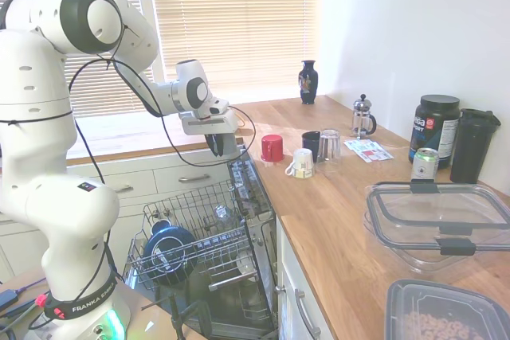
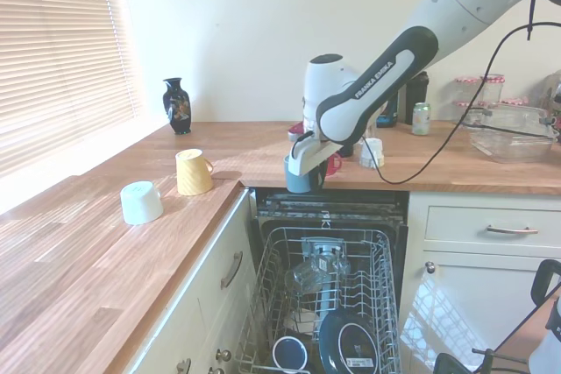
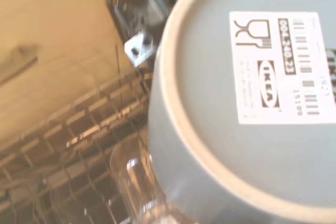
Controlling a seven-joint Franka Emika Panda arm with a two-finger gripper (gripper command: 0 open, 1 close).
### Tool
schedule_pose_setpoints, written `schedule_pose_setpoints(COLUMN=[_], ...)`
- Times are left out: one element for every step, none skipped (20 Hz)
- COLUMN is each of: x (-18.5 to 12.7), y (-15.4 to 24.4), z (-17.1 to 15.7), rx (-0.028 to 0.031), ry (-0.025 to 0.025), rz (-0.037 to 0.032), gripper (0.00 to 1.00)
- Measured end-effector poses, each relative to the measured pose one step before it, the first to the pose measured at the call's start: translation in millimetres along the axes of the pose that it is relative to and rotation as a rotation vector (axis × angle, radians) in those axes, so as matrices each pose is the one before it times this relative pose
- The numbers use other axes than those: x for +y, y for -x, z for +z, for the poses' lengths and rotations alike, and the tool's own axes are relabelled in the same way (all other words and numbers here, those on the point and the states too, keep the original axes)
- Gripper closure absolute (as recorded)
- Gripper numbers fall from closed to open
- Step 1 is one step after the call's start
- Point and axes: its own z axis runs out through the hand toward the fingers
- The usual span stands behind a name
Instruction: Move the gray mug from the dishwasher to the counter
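Up high, first exterior view: the gripper (image 1: 217, 144) hung over the back of the open dishwasher (image 1: 209, 254), just at the counter (image 1: 335, 197) edge. Its fingers were dark and crowded against the door, and what they pinched could not be made out there. The red mug (image 1: 272, 147) stood on the wood at about 3 o'clock from them, close by.

Second exterior view: much clearer! The gray mug (image 2: 298, 174) was clamped in the gripper (image 2: 302, 164), upside down with its base toward the wrist, clear of the rack and level with the counter (image 2: 105, 251) lip. Bare wood lay at 9 o'clock from the mug, toward the yellow mug (image 2: 193, 172); more wood sat just behind it.

Wrist view: the mug's base (image 3: 252, 103) filled the picture, barcode sticker showing, with rack wires and a glass (image 3: 134, 182) below. So, by my reckoning, a short sideways carry onto the wood remained.
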Motion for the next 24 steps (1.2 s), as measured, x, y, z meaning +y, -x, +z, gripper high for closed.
schedule_pose_setpoints(x=[-4.17,-4.20,-3.89,-3.35,-2.85,-3.01,-3.20,-3.04,-2.99,-2.80,-2.08,-1.78,-0.99,-0.18,0.57,1.47,2.46,2.61,2.48,2.13,1.42,1.46,0.76,0.39], y=[-3.61,-3.79,-4.66,-5.56,-5.36,-5.63,-6.14,-5.91,-5.56,-5.71,-6.03,-6.24,-6.13,-5.70,-5.66,-5.43,-5.51,-5.22,-5.12,-5.06,-5.17,-5.58,-5.66,-4.66], z=[1.25,1.62,1.78,1.68,1.47,0.98,0.62,0.67,1.02,1.93,2.09,1.97,2.72,2.68,3.03,3.14,3.33,2.80,2.31,1.97,0.67,0.37,-0.32,0.03], rx=[-0.00208,-0.00114,-0.00179,-0.00285,-0.00205,-0.00250,-0.00110,-0.00100,0.00090,0.00081,-0.00177,-0.00207,-0.00357,-0.00220,-0.00273,-0.00417,-0.00127,-0.00161,-0.00523,-0.00548,-0.00597,-0.00318,0.00001,-0.00290], ry=[0.00227,0.00218,0.00152,0.00140,-0.00001,0.00059,-0.00252,-0.00075,0.00086,0.00005,0.00211,0.00276,0.00327,0.00151,0.00054,-0.00010,0.00345,0.00380,0.00185,0.00063,-0.00187,0.00233,0.00119,0.00300], rz=[0.00066,0.00044,0.00371,0.00699,0.00778,0.00802,0.00971,0.00842,0.00484,0.00594,0.00820,0.00898,0.00874,0.00716,0.00798,0.00708,0.00606,0.00691,0.00660,0.00641,0.00567,0.00485,0.00396,0.00129], gripper=[1.00,1.00,1.00,1.00,1.00,1.00,1.00,1.00,1.00,1.00,1.00,1.00,1.00,1.00,1.00,1.00,1.00,1.00,1.00,1.00,1.00,1.00,1.00,1.00])
